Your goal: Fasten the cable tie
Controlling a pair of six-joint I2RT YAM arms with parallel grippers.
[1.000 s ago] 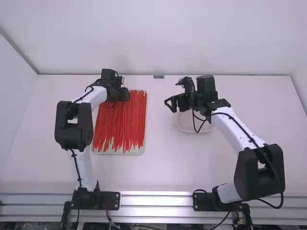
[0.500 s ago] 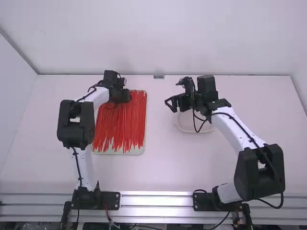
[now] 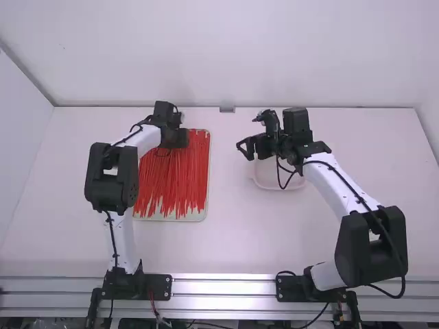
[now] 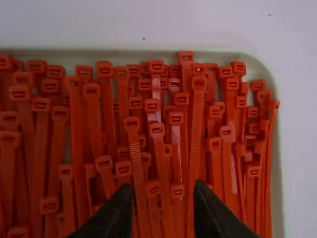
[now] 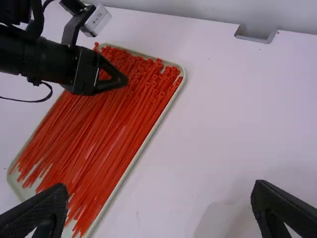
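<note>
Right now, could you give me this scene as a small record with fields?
tray: pale, flat on the white table
cable ties: orange, heaped lengthwise in the tray
left end effector: open, low over the ties' head ends
right end effector: open, above the table, holding nothing
task state: no tie picked yet

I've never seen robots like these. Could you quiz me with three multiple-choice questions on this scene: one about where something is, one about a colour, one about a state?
1. Where is the left gripper? A over the tray's far end; B over the tray's near end; C beside the right gripper.
2. What colour are the cable ties? A blue; B orange-red; C black.
3. How is the right gripper? A shut on a tie; B open and empty; C shut on the tray's rim.
Answers: 1 A, its fingers straddle the ties' heads near the far rim; 2 B, the whole pile is orange-red; 3 B, its fingers stand wide apart with nothing between them.
</note>
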